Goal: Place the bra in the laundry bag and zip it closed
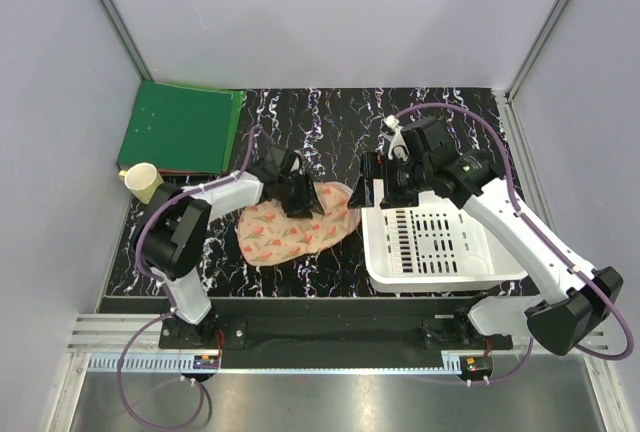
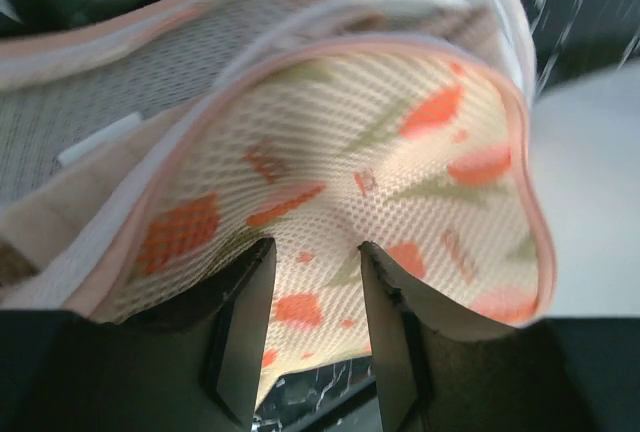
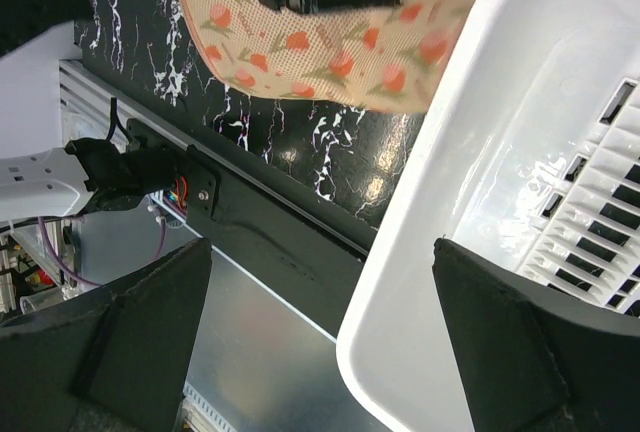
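The laundry bag [image 1: 295, 230], peach with red-orange prints, lies on the black marble table left of centre. My left gripper [image 1: 297, 195] is at its far edge, and its fingers [image 2: 245, 322] are opening at the bag's upper flap [image 2: 400, 182]. The flap is lifted, its mesh lining faces the camera, and the table shows under its edge. A tan strip [image 2: 40, 227] shows under the flap at the left; I cannot tell if it is the bra. The bra does not show in the top view. My right gripper [image 1: 368, 190] is open and empty, above the basket's left rim [image 3: 400, 282].
A white slotted plastic basket [image 1: 440, 242] stands right of the bag, touching its right end. A green folder [image 1: 180, 127] lies at the back left with a small cup [image 1: 143, 182] in front of it. The table's front edge and metal rail [image 3: 250, 242] lie below the right gripper.
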Available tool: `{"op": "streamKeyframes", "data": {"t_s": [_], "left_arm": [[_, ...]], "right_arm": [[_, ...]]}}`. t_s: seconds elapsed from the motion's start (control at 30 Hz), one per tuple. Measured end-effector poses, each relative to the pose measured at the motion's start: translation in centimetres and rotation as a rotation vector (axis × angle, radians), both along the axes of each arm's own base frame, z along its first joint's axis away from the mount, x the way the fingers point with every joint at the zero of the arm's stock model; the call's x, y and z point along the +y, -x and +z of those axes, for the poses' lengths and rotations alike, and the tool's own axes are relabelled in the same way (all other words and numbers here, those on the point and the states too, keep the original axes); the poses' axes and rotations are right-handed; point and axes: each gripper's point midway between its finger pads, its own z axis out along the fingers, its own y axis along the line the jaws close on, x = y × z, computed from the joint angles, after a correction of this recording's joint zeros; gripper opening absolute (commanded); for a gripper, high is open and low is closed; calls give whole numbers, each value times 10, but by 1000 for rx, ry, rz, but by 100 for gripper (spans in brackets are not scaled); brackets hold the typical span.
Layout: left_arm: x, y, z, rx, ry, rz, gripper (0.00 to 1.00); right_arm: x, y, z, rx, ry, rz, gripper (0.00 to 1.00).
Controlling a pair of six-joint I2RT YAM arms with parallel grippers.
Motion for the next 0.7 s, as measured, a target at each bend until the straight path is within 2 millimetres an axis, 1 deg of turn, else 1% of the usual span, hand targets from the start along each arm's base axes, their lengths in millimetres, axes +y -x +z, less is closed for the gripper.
{"op": "streamKeyframes", "data": {"t_s": [0.07,0.1,0.17,0.2,0.23,0.3,0.33,0.4,0.43,0.47,0.5,0.53,0.57,0.6,0.67,0.7], "left_arm": [[12,-21,7,-20,8,57,52],[18,-31,11,-34,10,84,56],[32,-47,19,-57,14,136,61],[39,-52,24,-69,13,155,64],[46,-56,31,-83,14,176,64],[59,-56,49,-111,12,199,65],[61,-54,59,-132,16,202,66],[65,-45,86,-183,29,195,70],[67,-40,101,-228,42,192,73],[71,-31,112,-260,50,190,76],[75,-21,118,-278,52,188,78],[80,-8,124,-300,57,187,82],[85,2,125,-314,57,187,84],[93,18,122,-313,50,189,85],[103,36,109,-298,33,188,86],[107,44,99,-276,17,185,86]], "right_arm": [[2,-4,0,4,4,1,100],[4,-6,0,5,6,3,100],[8,-12,-2,13,13,8,100],[9,-13,-3,15,15,10,100],[11,-16,-5,20,18,16,100],[16,-21,-7,27,24,25,100],[18,-24,-7,29,24,31,100],[23,-31,-7,25,26,39,100],[25,-35,-5,21,25,43,100],[30,-38,-3,17,21,51,100],[33,-42,-2,13,18,57,100],[37,-44,0,7,12,66,100],[41,-46,1,6,8,74,99],[48,-46,1,7,6,89,100],[61,-45,0,10,2,119,100],[70,-43,-2,13,-1,140,100]]}}
